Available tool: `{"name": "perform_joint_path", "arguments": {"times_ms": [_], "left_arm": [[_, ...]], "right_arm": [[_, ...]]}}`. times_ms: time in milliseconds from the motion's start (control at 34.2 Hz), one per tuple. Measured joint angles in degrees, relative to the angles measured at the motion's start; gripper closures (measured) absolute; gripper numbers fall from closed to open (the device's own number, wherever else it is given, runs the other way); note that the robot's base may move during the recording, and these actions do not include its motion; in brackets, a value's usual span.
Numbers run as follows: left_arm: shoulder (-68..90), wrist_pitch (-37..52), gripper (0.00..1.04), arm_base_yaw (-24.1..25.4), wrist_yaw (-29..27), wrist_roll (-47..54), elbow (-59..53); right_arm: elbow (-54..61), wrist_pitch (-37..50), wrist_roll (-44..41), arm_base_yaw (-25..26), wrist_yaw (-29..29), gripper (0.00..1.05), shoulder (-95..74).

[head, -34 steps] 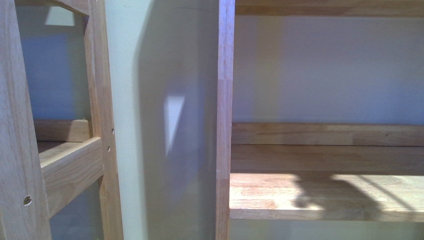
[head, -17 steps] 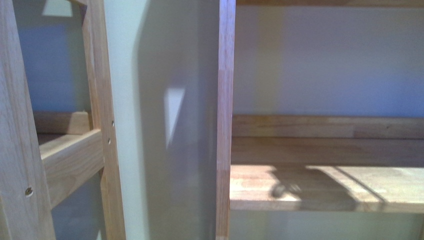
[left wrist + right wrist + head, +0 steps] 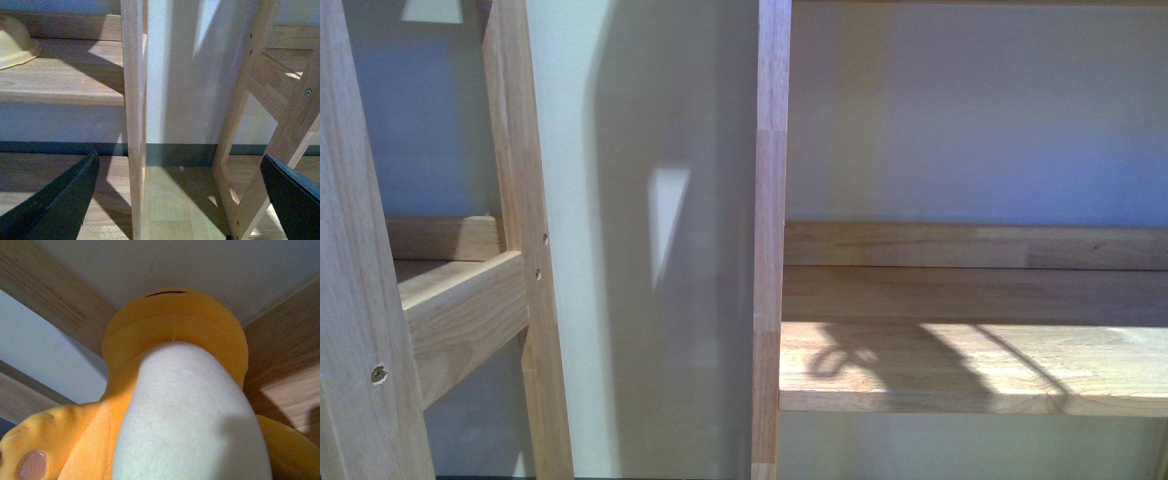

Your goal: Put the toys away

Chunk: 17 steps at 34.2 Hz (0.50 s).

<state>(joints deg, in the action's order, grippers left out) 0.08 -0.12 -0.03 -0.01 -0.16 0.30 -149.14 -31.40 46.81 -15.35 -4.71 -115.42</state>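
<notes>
The plush animal [image 3: 175, 405] fills the right wrist view at very close range: an orange-yellow body with a broad white belly panel up the middle, a rounded orange head above it marked by a thin dark line, and a pink paw pad [image 3: 31, 464] showing low at one side. It sits right against that camera, with wooden shelf boards [image 3: 50, 290] and a pale wall behind it, so it is up by the shelving rather than on the floor. The right gripper's own fingers do not show in that view (the toy covers everything near the lens), so whether its jaws are closed on the plush cannot be told. The left gripper [image 3: 180, 200] hangs with its two dark fingers [image 3: 60, 200] spread wide, nothing between them and nothing touched; beyond the gap stands a wooden upright post [image 3: 132, 100], with the wood floor [image 3: 175, 200] below and a slanted wooden frame [image 3: 270, 125] to one side. A yellow bowl-like object [image 3: 15, 42] rests on the shelf board [image 3: 65, 75] at the edge of that view. The front view shows neither arm, only the sunlit shelf [image 3: 970, 370] with a curled shadow on it, the upright [image 3: 770, 240] and the pale wall.
</notes>
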Motion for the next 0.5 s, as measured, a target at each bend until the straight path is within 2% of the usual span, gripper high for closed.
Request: {"name": "perform_joint_path", "arguments": {"times_ms": [117, 292, 322, 497], "left_arm": [[0.00, -0.02, 0.06, 0.00, 0.00, 0.00, 0.00], [0.00, 0.00, 0.06, 0.00, 0.00, 0.00, 0.00], [0.00, 0.00, 0.06, 0.00, 0.00, 0.00, 0.00], [0.00, 0.00, 0.06, 0.00, 0.00, 0.00, 0.00]], "right_arm": [[-4.22, -4.20, -4.15, -0.61, 1.95, 0.92, -1.68], [-5.05, -4.55, -6.40, -0.72, 2.12, 0.91, -2.05], [-4.85, -4.31, -6.64, -0.70, 2.12, 0.89, -1.99], [1.11, 0.46, -8.22, -0.15, 2.10, 0.52, 0.83]]}}
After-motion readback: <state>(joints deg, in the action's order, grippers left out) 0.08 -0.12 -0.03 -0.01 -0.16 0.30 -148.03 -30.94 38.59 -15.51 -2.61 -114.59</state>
